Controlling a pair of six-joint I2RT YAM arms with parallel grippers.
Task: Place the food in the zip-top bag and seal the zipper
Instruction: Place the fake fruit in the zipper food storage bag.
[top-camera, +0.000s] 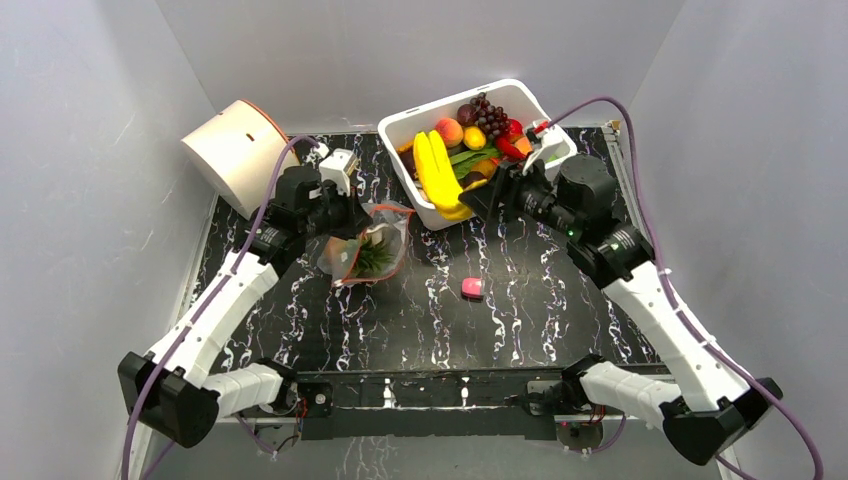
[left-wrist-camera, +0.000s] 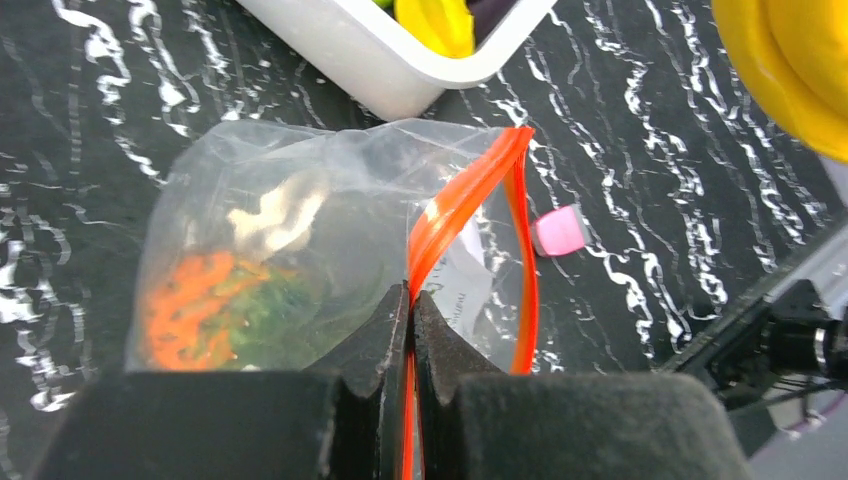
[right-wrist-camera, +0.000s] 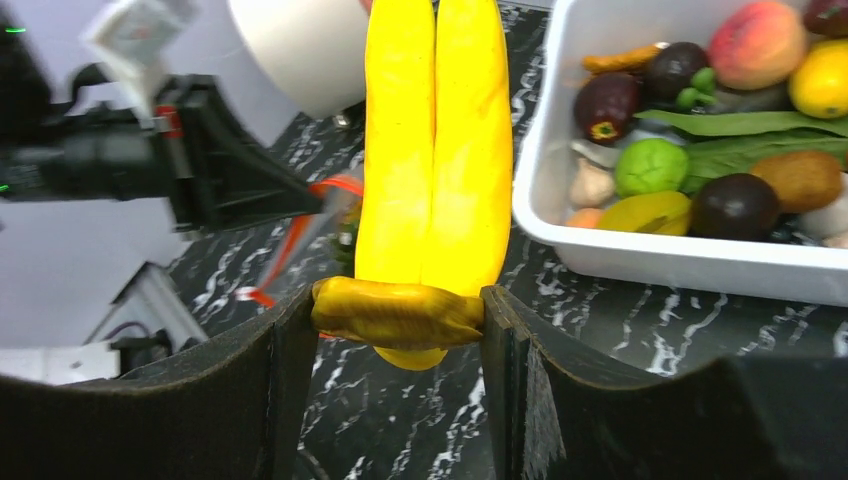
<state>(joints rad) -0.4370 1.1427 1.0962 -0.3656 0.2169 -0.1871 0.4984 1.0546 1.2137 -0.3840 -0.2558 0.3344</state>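
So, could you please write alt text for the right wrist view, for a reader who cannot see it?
The right hand grips a yellow banana bunch by its stem end. At right stands a white bin of toy produce; at left, the left hand pinches the red-orange zipper.
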